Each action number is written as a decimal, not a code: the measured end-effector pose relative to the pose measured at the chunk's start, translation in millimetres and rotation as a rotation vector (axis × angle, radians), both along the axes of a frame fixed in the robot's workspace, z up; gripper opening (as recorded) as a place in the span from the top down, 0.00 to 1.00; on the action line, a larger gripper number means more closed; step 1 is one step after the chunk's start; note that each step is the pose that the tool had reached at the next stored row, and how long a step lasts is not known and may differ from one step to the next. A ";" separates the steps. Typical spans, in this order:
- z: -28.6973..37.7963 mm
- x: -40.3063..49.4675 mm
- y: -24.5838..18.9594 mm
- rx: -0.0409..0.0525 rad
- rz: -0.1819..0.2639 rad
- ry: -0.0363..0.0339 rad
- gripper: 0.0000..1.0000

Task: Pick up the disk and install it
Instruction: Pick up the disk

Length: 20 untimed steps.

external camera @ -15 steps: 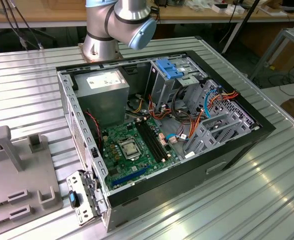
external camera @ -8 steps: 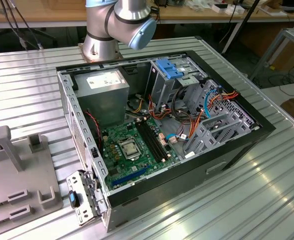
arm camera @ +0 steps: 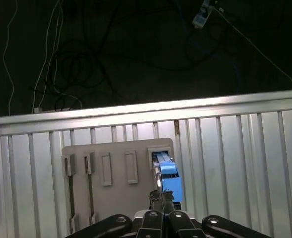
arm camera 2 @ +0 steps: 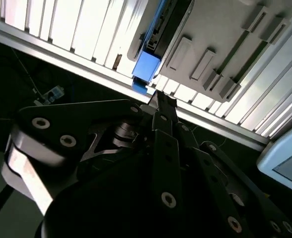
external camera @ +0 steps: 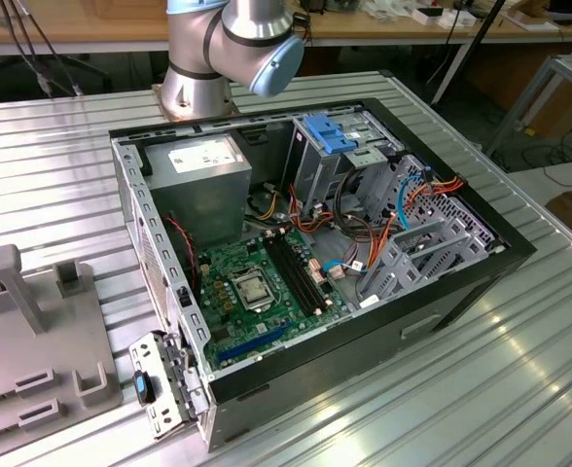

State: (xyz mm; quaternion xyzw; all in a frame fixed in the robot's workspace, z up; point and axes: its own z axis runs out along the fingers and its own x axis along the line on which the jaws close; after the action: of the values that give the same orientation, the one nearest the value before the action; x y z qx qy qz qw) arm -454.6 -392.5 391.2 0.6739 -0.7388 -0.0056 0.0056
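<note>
The disk [arm camera: 167,173] stands on edge in a slot of a grey fixture plate [arm camera: 117,196], its bright blue carrier frame facing the camera. In the second wrist view the disk [arm camera 2: 147,65] is a blue block with a dark body behind it. My gripper [arm camera: 161,197] hangs over the disk's near end, apart from it. The black fingers meet at the tips, so it is shut with nothing in it. The second wrist view shows the gripper [arm camera 2: 163,99] from the side, tips just short of the blue frame.
An open computer case [external camera: 442,292] lies on the ribbed aluminium table [external camera: 519,389], with motherboard [external camera: 257,287], cables and a drive cage topped by a light-blue bracket [external camera: 330,133]. The fixture plate [external camera: 33,350] lies at the exterior view's left. The arm's base [external camera: 194,88] stands behind the case.
</note>
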 end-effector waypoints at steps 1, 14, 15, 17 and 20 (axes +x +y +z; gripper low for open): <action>-0.1 0.0 0.0 -0.0044 0.003 -0.0041 0.89; -11.7 11.1 6.6 -0.0195 0.119 -0.0124 0.89; -13.0 11.8 6.7 -0.0195 0.116 -0.0123 0.89; -17.0 12.2 6.8 -0.0205 0.115 -0.0128 0.83; -22.1 10.1 6.7 -0.0213 0.115 -0.0238 0.58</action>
State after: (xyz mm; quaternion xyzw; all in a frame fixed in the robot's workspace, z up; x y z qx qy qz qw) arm -444.5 -385.7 369.1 0.7152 -0.6988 0.0106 0.0043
